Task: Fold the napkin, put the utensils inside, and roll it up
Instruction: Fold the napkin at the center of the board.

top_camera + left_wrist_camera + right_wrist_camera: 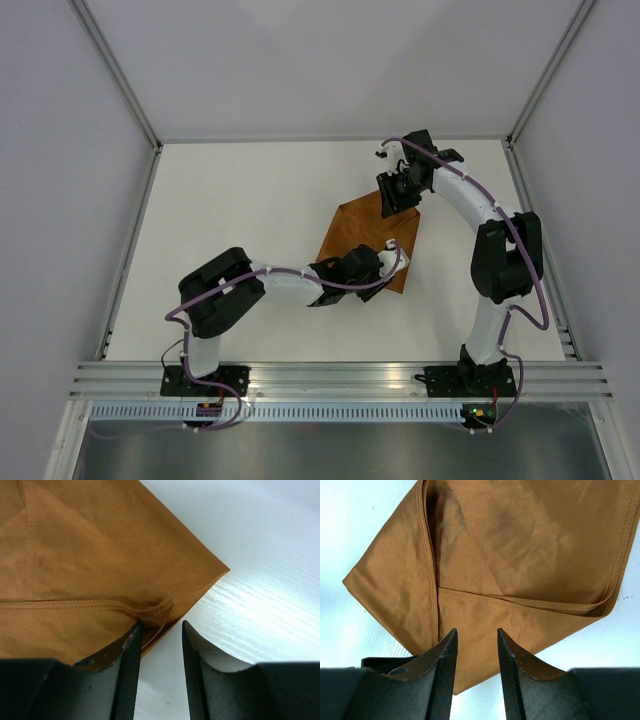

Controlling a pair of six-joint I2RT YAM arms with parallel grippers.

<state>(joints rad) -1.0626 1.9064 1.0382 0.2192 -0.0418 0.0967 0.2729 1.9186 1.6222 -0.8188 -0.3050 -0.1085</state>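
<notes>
The napkin [358, 235] is a rust-brown cloth lying folded on the white table [240, 200], with hemmed flaps laid over each other. My left gripper [390, 262] is open at its near right corner. In the left wrist view the napkin [100, 555] has a folded hem tip by my left finger [131, 645], and white table shows between the jaws of the left gripper [161, 627]. My right gripper [398, 195] is open at the far corner. In the right wrist view it [476, 632] hovers over a corner of the napkin [520, 545]. The knife is out of view.
White walls with metal frame posts [120, 80] close in the table on the left, back and right. An aluminium rail [340, 378] carrying both arm bases runs along the near edge. The right arm's elbow [510, 255] stands right of the napkin.
</notes>
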